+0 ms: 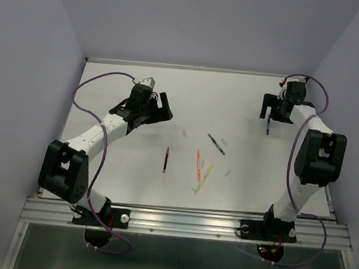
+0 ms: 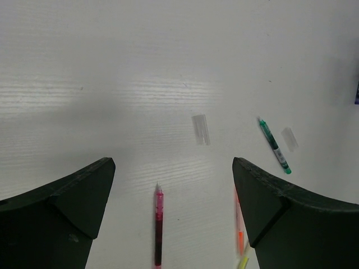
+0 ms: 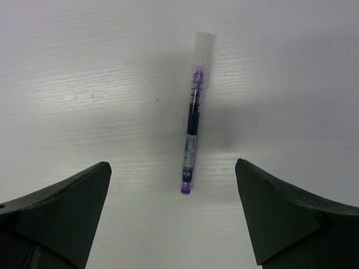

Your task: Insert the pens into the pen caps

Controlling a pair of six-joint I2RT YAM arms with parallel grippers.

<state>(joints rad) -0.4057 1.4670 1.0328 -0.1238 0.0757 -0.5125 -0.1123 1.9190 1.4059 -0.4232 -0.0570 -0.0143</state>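
A white table sits between pale lilac walls, with a ribbed aluminium rail along its near edge.

This is a robotics lab test cell. A bare white counter is boxed in on three sides by plain lilac walls. An aluminium rail along its near edge carries the left arm and right arm, both trailing loose purple cables.
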